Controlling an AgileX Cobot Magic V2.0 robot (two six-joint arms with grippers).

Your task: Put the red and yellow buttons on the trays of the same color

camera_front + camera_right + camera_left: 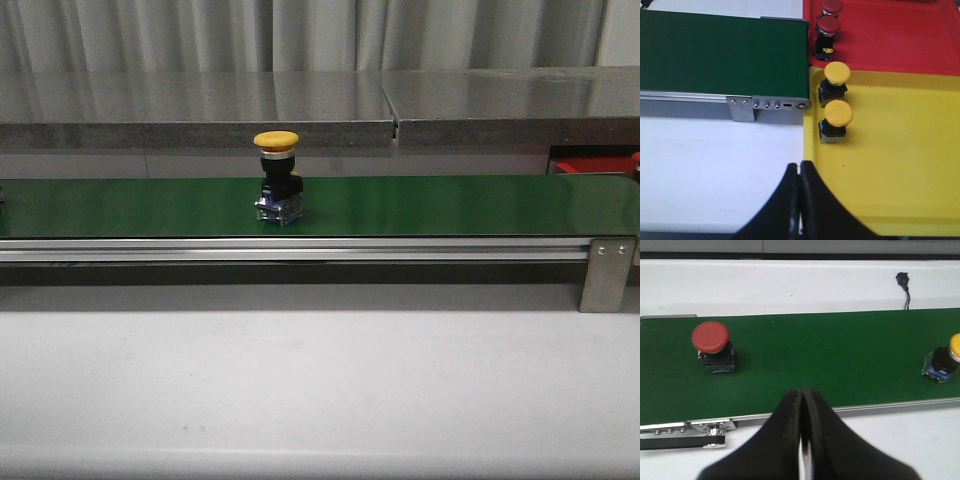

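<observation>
A yellow button (276, 140) with a mushroom cap on a black body and blue base stands upright on the green belt in the front view, left of centre. The left wrist view shows a red button (711, 337) of the same build upright on the belt, with the yellow one well apart from it.

In the right wrist view, the yellow tray (900, 150) holds two yellow buttons (837, 73) (838, 113), one at 12 o'clock of the other, near the tray's belt-side rim. The red tray (900, 35) adjoins it and holds two red buttons (832, 6) (829, 25), close together and upright.
</observation>
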